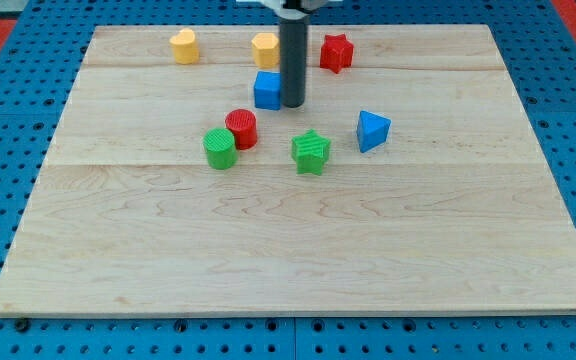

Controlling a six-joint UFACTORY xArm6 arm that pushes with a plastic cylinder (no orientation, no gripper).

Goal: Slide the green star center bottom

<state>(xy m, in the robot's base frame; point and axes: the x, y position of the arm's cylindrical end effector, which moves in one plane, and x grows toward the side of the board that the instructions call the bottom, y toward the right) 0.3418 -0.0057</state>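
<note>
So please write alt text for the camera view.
My tip rests beside the blue cube, toward the view's top from the green star. Six more coloured blocks are scattered across the upper half of the wooden board.

Rod (293,50) top cut off at view's top, yellow block (265,49) partly hidden behind it

pale wooden board (298,250) with eight small blocks, among them green star (311,151), clustered toward the view's top
</note>
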